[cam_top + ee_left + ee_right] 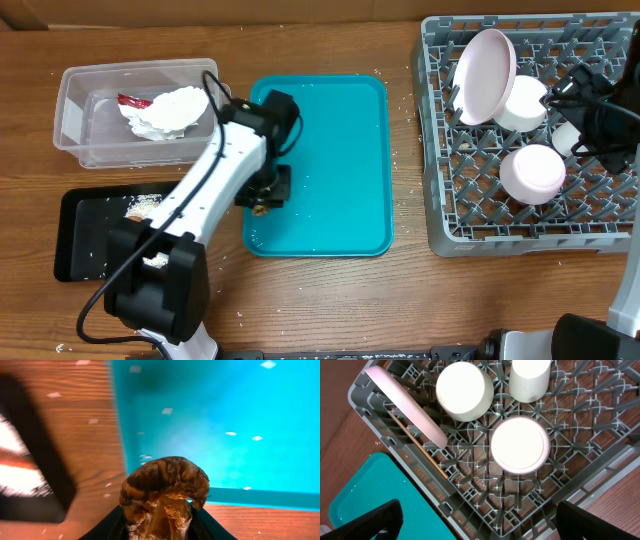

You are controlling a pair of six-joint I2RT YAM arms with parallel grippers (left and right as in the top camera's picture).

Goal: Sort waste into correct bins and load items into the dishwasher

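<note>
My left gripper (264,198) is shut on a brown crumbly chunk (165,491) at the left edge of the teal tray (340,150). The clear tub (75,120) at the back left holds the red wrapper (133,100) and the white napkin (165,110). The black tray (85,235) at the front left holds loose white rice (142,205). The grey rack (440,200) on the right holds the plate (485,75) on edge, two upturned bowls (533,172) and a small cup (567,138). My right gripper (477,520) is open above the rack.
Scattered rice grains lie on the teal tray (240,420) and on the wooden table (400,290). The left arm (190,215) reaches across the black tray's right end. The right arm (605,115) hangs over the rack's right side.
</note>
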